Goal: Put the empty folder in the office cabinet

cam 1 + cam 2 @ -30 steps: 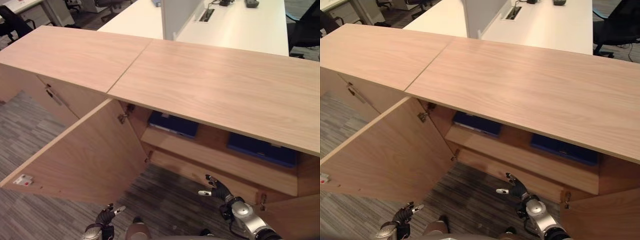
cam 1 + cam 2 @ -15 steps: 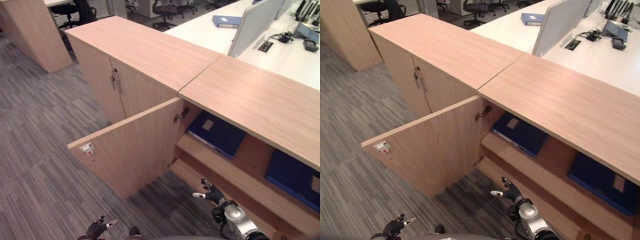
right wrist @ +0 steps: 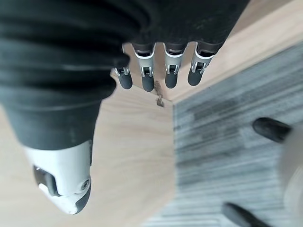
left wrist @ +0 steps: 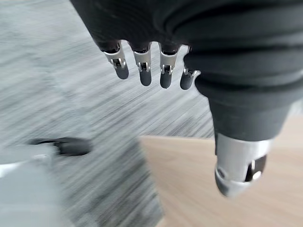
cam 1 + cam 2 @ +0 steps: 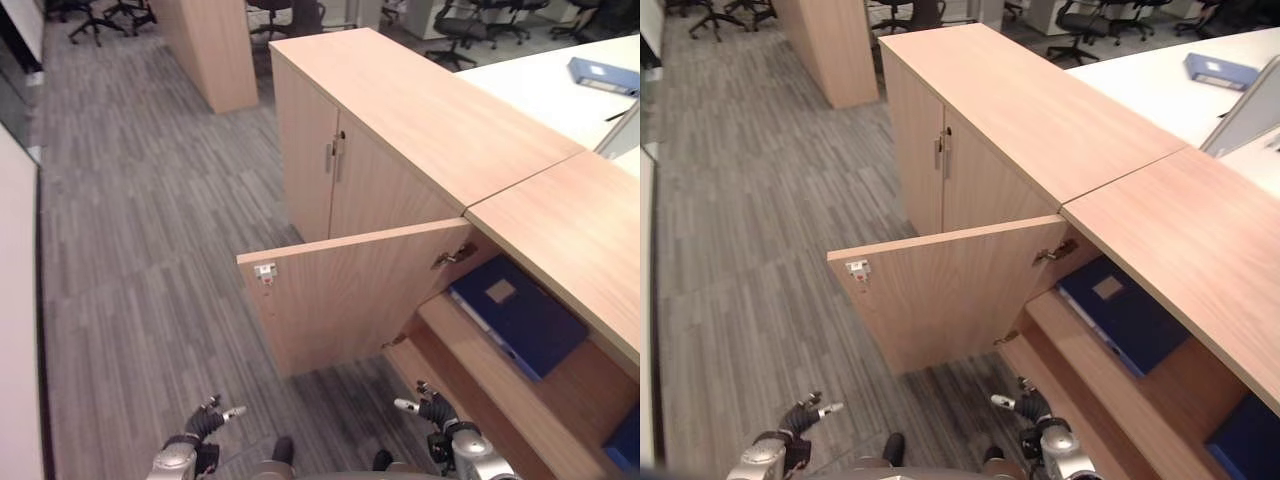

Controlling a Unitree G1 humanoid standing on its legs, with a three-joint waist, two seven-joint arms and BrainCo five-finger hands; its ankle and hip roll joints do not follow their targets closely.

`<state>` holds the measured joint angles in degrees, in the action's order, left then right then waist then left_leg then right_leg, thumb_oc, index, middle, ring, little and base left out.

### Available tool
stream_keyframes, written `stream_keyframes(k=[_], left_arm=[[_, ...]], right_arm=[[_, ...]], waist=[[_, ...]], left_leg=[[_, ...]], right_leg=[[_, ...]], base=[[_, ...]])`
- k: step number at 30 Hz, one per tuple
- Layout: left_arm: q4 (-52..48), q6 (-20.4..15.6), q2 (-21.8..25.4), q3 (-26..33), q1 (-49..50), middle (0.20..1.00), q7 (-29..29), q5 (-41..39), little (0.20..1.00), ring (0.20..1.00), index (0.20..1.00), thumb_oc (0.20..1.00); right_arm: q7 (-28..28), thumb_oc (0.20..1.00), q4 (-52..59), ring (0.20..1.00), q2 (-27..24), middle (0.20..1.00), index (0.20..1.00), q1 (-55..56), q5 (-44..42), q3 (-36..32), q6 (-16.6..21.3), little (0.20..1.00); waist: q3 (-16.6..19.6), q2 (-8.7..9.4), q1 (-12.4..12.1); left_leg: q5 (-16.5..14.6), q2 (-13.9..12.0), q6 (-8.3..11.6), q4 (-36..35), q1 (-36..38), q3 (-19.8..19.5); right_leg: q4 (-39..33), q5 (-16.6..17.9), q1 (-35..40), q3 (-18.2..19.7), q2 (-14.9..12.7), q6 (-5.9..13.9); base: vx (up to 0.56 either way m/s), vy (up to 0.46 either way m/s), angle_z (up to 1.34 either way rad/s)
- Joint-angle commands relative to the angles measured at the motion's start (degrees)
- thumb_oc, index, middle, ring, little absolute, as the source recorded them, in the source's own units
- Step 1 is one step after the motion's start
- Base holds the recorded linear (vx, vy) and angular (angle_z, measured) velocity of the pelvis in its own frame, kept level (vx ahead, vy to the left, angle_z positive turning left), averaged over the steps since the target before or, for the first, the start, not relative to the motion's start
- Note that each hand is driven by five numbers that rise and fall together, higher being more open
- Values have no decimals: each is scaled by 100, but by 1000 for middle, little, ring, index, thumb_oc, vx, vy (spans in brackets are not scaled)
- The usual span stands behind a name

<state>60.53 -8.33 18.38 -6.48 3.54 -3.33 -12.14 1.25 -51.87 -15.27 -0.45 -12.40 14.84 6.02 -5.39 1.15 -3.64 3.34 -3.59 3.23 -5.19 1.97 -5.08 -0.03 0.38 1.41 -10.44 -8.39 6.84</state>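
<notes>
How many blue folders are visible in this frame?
3: one folder on the open cabinet's upper shelf, another further right, partly cut off, and one on the white desk. Others may be hidden.

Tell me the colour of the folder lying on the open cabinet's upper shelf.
Dark blue folder, with a pale label; the left eye view shows it best.

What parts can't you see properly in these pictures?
- Blue folder on the cabinet shelf: its far end sits under the cabinet top.
- Second blue folder: cut off by the right eye view's edge.
- Whether either folder is empty: both are closed.
- Closed cabinet: its doors hide the inside.
</notes>
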Motion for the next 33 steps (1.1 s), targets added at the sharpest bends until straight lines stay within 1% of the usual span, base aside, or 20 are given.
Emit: stream_keyframes(k=[1, 2, 4, 6, 7, 11, 13, 14, 16, 18, 22, 26, 33], left_arm=[[-62, -141, 5, 18, -364, 1000, 25, -217, 1000, 1000, 1000, 1000], [-68, -144, -31, -7, -330, 1000, 18, -200, 1000, 1000, 1000, 1000], [-74, -157, -80, -33, -255, 1000, 25, -127, 1000, 1000, 1000, 1000], [-86, -153, -101, -15, -215, 1000, 24, -133, 1000, 1000, 1000, 1000], [-98, -145, -145, 62, -165, 1000, 39, -231, 1000, 1000, 1000, 1000], [-108, -152, -210, 93, -116, 1000, 49, -344, 1000, 1000, 1000, 1000], [-251, -189, -272, 79, -67, 1000, 87, -389, 1000, 1000, 1000, 1000], [-476, -193, -261, 115, -70, 1000, 108, -501, 1000, 1000, 1000, 1000], [-578, -217, -257, 128, -75, 1000, 120, -551, 1000, 1000, 1000, 1000], [-944, -256, -204, 194, -140, 1000, 186, -713, 1000, 1000, 1000, 1000], [-1121, -332, -104, 300, -338, 1000, 268, -892, 1000, 1000, 1000, 1000], [-1371, -441, 185, 444, -850, 1000, 427, -1174, 1000, 1000, 1000, 1000], [-1632, -443, 441, 403, -1362, 1000, 386, -1404, 1000, 1000, 1000, 1000]], right_arm=[[41, 1000, 151, 1000, -106, 1000, 1000, -10, -161, -110, 144, 1000], [47, 1000, 106, 1000, -124, 1000, 1000, -10, -135, -128, 131, 1000], [60, 1000, 69, 1000, -152, 1000, 1000, -9, -40, -111, 108, 1000], [53, 1000, 83, 1000, -169, 1000, 1000, 9, -20, -110, 104, 1000], [54, 1000, 49, 1000, -177, 1000, 1000, 44, -16, -136, 106, 1000], [64, 1000, -97, 1000, -191, 1000, 1000, 92, -8, -177, 92, 1000], [90, 1000, -200, 1000, -219, 1000, 1000, 82, -49, -226, 97, 1000], [80, 1000, -162, 1000, -245, 1000, 1000, 108, -44, -224, 97, 1000], [78, 1000, -198, 1000, -253, 1000, 1000, 113, -45, -227, 100, 1000], [84, 1000, -212, 1000, -297, 1000, 1000, 142, -38, -245, 93, 1000], [78, 1000, -169, 1000, -306, 1000, 1000, 168, -63, -261, 97, 1000], [49, 1000, -84, 1000, -340, 1000, 1000, 176, -64, -181, 95, 1000], [-11, 1000, -90, 1000, -311, 1000, 1000, 144, -38, -70, 66, 1000]], waist=[[65, -5, -37], [104, -2, -43], [140, -13, -60], [154, -11, -73], [175, -8, -94], [158, -33, -87], [149, -97, -68], [148, -121, -68], [155, -132, -66], [181, -158, -51], [216, -173, 16], [294, -185, 150], [337, -171, 295]], left_leg=[[-370, 81, 40, 26, 78, 254], [-368, 59, 65, 19, 62, 235], [-350, 23, 108, 19, 61, 299], [-347, 2, 126, 19, 67, 336], [-338, -41, 163, 19, 94, 380], [-312, -94, 214, 19, 127, 352], [-286, -167, 267, 19, 177, 366], [-269, -202, 286, 19, 208, 377], [-263, -210, 295, 19, 219, 377], [-250, -233, 317, 19, 230, 377], [-260, -242, 332, 19, 247, 357], [-334, -254, 347, 19, 347, 401], [-421, -268, 339, 19, 440, 524]], right_leg=[[298, -156, 17, 215, -184, 382], [92, -102, 107, 219, -215, 376], [-145, -47, 225, 114, -214, 390], [-237, -22, 285, 78, -202, 394], [-337, -8, 361, 0, -179, 393], [-394, -31, 446, -75, -139, 361], [-421, -70, 501, -148, -100, 324], [-431, -82, 518, -176, -81, 312], [-438, -84, 536, -184, -76, 310], [-456, -96, 570, -207, -70, 304], [-467, -103, 587, -186, -77, 299], [-453, -106, 633, -113, -109, 300], [-425, -66, 632, 1, -158, 337]], base=[[-16, -83, -1], [-14, -85, 3], [-12, -109, 3], [0, -91, 2], [7, -75, -1], [-5, -122, -1], [-11, -139, -4], [8, -73, -5], [14, -48, -3], [27, -41, -2], [25, -4, 0], [67, 12, 0], [38, 19, -9]])
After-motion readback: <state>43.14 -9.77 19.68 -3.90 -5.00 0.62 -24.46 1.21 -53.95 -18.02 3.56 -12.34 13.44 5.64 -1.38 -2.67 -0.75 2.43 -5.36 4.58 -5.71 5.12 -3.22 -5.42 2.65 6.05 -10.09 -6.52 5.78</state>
